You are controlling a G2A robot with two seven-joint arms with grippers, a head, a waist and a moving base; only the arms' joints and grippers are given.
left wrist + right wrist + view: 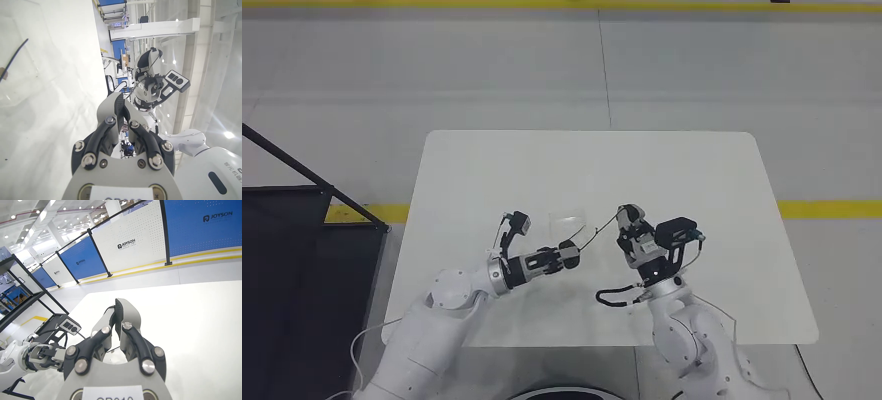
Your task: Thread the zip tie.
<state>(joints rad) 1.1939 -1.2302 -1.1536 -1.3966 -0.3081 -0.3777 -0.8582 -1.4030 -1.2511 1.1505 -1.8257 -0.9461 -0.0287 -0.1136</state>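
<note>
Zip tie (594, 232), a thin black strap, is held in the air just on the robot's side of the clear tray (564, 217), running at a slant between the two grippers. The left gripper (121, 99) has its pads pinched tight on one end, close to the tray's near edge, and the right gripper (115, 306) is likewise closed on the other end, just beside the tray on the robot's right. A second black strap (15, 55) lies inside the tray, and the white table (722, 180) spreads beneath it.
</note>
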